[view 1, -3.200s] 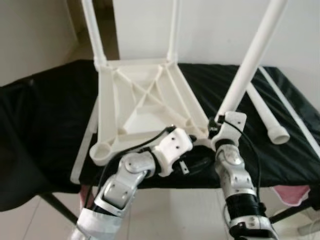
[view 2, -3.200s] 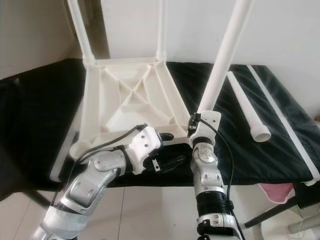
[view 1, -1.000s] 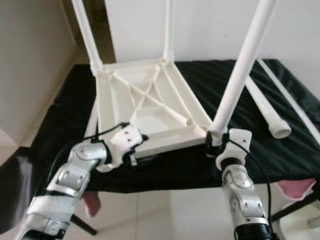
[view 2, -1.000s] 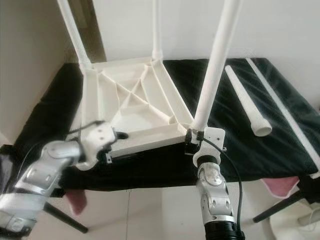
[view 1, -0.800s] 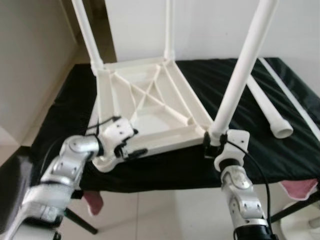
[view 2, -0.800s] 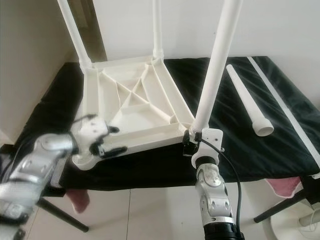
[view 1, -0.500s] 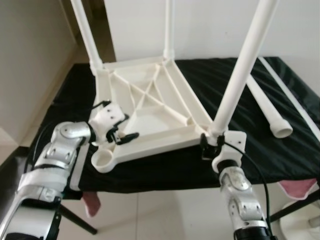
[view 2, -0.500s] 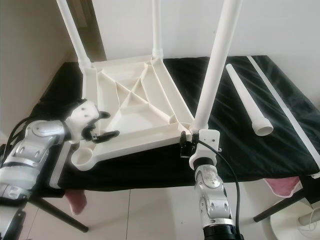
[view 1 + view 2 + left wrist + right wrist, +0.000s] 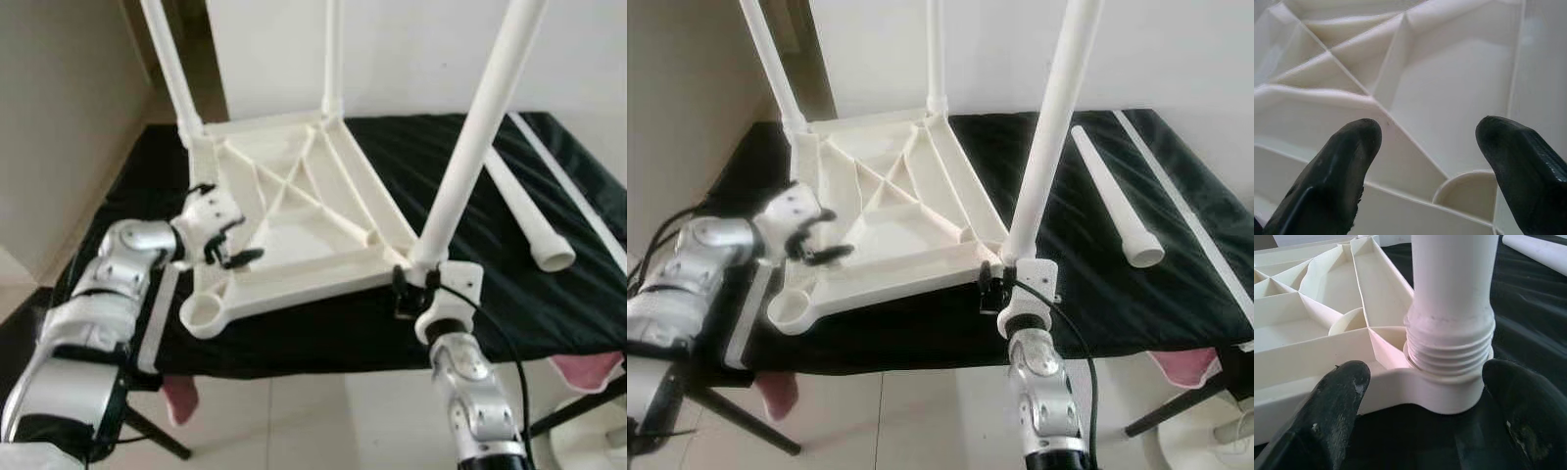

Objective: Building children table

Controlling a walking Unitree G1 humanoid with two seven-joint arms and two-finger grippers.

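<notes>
The white plastic table top (image 9: 294,220) lies upside down on a black-covered table, ribs facing up. Three white legs stand in its corners; the near right leg (image 9: 460,166) sits with its threaded end (image 9: 1449,347) in its socket. The near left socket (image 9: 201,313) is empty. A loose leg (image 9: 519,220) lies on the cloth to the right. My left gripper (image 9: 230,245) hovers open over the top's left side, above the ribs (image 9: 1396,73). My right gripper (image 9: 407,284) is open just in front of the near right leg's base, one finger (image 9: 1337,401) on each side, apart from it.
A long white rail (image 9: 578,206) lies along the right edge of the black cloth (image 9: 118,196). A white strip (image 9: 157,313) lies on the cloth at the front left. Something pink (image 9: 588,367) shows under the table at right. A wall stands behind.
My left arm has swung from the top's front edge leftward over its left side. The right gripper has stayed at the near right leg's base, dropping back slightly.
</notes>
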